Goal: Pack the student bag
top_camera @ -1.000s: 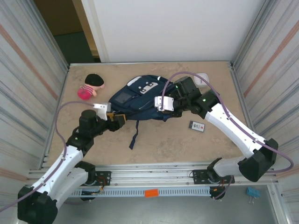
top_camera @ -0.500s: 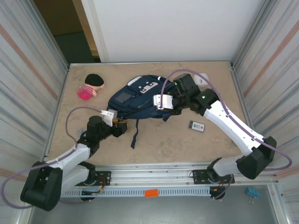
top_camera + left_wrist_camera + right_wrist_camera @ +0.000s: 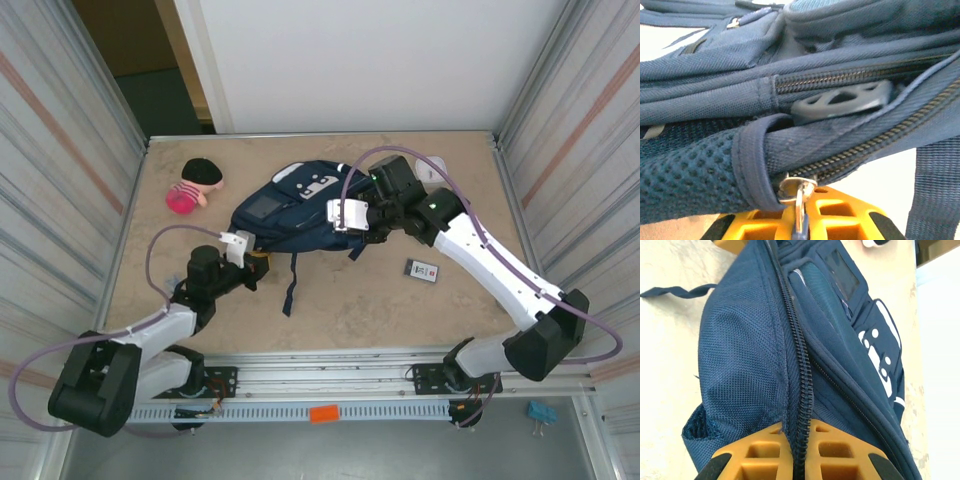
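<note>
Navy student bag (image 3: 300, 212) on table (image 3: 360, 305), contents hidden

White links (image 3: 490, 265), black joints (image 3: 545, 345) and lilac cables (image 3: 400, 150) lead to the left hand (image 3: 799, 226) and right hand (image 3: 797, 457), both yellow-fingered.

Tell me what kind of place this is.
Probably a lab robot cell: a table boxed in by corrugated metal walls, an aluminium mounting rail along its near edge, a bag and doll as props.

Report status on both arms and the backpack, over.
Left fingers shut on silver metal zipper pull. Right fingers shut on navy-blue fabric backpack, at its zipper seam. Pink plush doll lies apart, not blocking.
</note>
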`<action>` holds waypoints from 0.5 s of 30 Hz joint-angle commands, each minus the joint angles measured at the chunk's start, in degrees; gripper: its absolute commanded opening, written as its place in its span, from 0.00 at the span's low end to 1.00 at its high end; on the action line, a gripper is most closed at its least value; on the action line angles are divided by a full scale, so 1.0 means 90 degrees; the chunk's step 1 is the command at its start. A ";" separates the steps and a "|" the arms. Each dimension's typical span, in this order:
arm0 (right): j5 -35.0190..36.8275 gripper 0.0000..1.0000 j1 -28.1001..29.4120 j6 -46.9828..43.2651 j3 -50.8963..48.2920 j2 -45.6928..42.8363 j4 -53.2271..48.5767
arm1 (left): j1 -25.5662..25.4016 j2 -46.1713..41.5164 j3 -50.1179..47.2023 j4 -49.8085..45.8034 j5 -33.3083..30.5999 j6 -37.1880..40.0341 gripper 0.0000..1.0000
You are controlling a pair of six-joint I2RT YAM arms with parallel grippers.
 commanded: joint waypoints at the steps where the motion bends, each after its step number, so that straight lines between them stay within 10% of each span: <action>1: 0.0684 0.00 0.0098 0.0409 0.0119 0.0008 0.0788 | -0.0149 -0.0433 0.0115 -0.0045 0.0319 0.0012 0.00; 15: 0.1499 0.00 0.1040 0.2058 -0.1205 0.0179 0.2667 | -0.1011 -0.0833 0.1169 -0.1517 0.1153 -0.0165 0.00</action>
